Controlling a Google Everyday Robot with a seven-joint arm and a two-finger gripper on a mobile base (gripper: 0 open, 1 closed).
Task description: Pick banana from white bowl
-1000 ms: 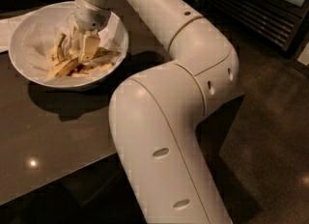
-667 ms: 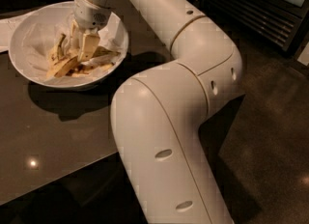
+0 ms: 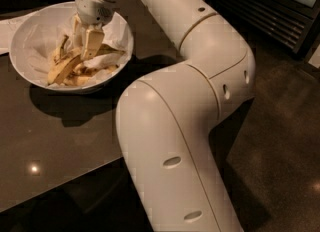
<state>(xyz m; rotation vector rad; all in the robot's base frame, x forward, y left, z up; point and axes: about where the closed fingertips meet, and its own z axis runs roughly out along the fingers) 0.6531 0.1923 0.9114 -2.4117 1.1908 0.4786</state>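
Change: gripper (image 3: pixel 87 50) is rising slowly, still inside the white bowl (image 3: pixel 20 61), upper left of frame.
Banana (image 3: pixel 64 70): lower-left of the gripper, slanting up-right toward it.
Grip: cannot tell.

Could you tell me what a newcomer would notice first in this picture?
The bulky white robot arm fills the middle and right of the view, folding up toward the upper left. There its gripper reaches down into the white bowl on the dark table, at the mottled banana and paler peel strips.

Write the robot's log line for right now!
gripper: down inside white bowl, at banana, grip cannot tell | banana: slanting up-right toward gripper | bowl: on dark table
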